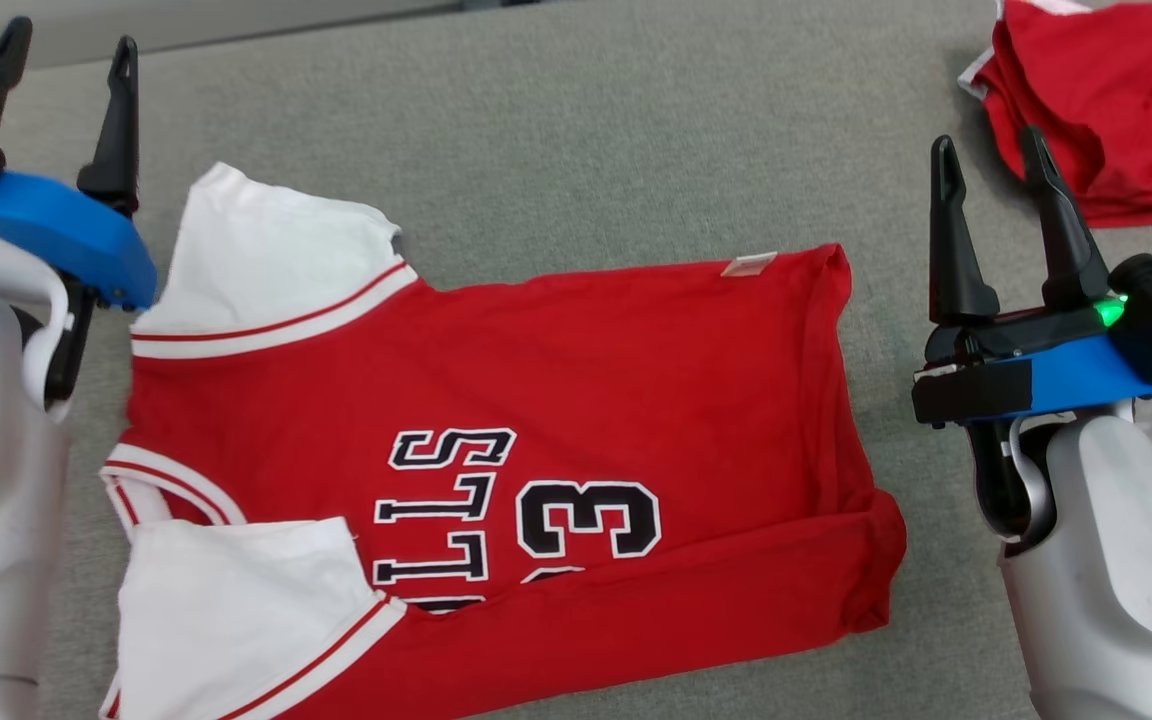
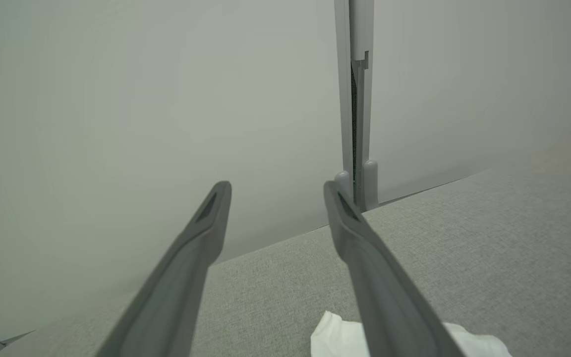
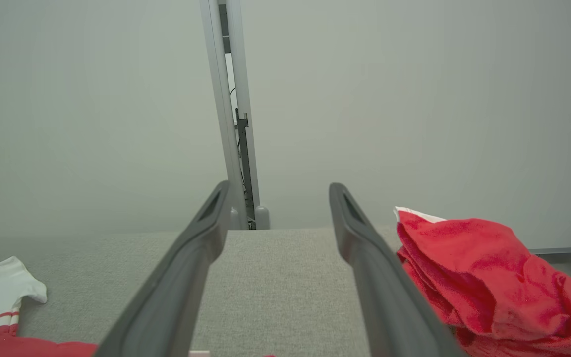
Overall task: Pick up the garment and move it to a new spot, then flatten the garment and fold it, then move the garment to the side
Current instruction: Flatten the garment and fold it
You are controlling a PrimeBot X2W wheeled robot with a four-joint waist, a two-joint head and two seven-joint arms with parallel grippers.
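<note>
Garment [image 1: 536,380], a red numbered jersey with white sleeves, lies spread on the grey surface [image 1: 586,120], collar toward the robot's left and hem toward its right. Its near long edge appears to be turned over onto the body. Next in size, a crumpled red cloth [image 1: 1106,110] sits at the far right, well apart. The left gripper [image 1: 68,42] hovers just beside the far sleeve [image 1: 266,250] and the right gripper [image 1: 986,142] beyond the hem, both with fingers apart and holding nothing. A small pale label [image 1: 748,264] marks the far edge. We judge folding to be in hand, with one side done. The next move calls for pinching the far edge at sleeve and hem together and carrying it over evenly.
</note>
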